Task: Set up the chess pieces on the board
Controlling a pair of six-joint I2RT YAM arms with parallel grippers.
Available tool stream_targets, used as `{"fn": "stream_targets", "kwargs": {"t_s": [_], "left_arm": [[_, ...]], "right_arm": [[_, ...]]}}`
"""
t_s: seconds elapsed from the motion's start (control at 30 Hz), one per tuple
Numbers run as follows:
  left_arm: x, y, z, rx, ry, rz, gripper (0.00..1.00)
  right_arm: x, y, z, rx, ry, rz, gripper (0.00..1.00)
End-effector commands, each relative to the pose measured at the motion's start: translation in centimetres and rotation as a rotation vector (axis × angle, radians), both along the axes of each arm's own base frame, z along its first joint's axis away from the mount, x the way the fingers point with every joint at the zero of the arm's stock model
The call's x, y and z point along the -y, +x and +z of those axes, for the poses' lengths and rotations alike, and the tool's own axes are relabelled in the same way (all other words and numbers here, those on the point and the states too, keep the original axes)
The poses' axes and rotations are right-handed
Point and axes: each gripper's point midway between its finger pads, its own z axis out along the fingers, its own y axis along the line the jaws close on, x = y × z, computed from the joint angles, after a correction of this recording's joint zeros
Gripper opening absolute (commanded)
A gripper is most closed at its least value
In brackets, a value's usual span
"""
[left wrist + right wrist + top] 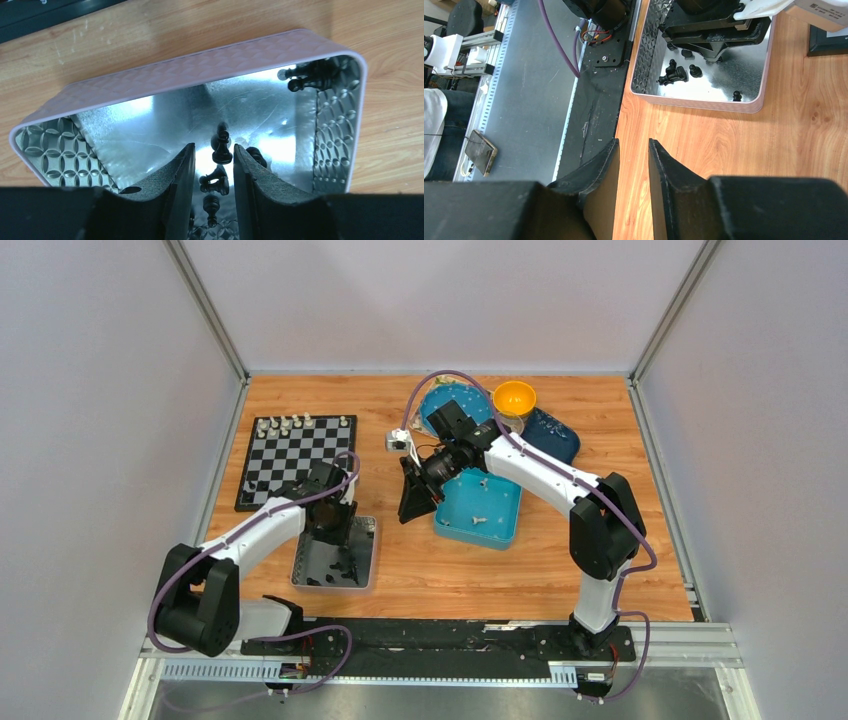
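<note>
Left tool part-open, straddling black pawn.

From above, the left gripper is covering the far edge of the silver tray, its black pieces are looking too small to name, and in the left wrist view the fingers are hiding the tray wall nearest them.

We identify the table as wood-grain board with a smooth, low-sheen finish. The metal tray is sheet metal, with a mirror-bright floor, embossed patterned inner walls and a matt pinkish, diamond-textured outer wall. The black chessmen inside it read as glossy moulded plastic. The left gripper carries fingers faced in a matt black, fine-grained material. We rate the blue tray as smooth plastic.
</note>
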Motion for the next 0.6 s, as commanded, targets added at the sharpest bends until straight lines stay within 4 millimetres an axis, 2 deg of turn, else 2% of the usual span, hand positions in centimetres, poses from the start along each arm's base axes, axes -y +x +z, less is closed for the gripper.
{"fn": "stream_targets", "kwargs": {"t_s": [0.0,0.3,0.57], "left_arm": [[1.3,1.0,0.8,-0.007,-0.048,-0.059,0.42],[2.0,1.2,0.1,-0.077,-0.060,-0.050,0.40],[1.7,0.8,-0.3,-0.125,-0.040,0.031,0.37]], "right_arm": [[0.2,-0.3,2.2,0.035,0.059,0.012,0.31],[0.3,-0.2,2.1,0.038,0.055,0.008,0.31],[0.4,0.1,2.1,0.038,0.057,0.004,0.31]]}}
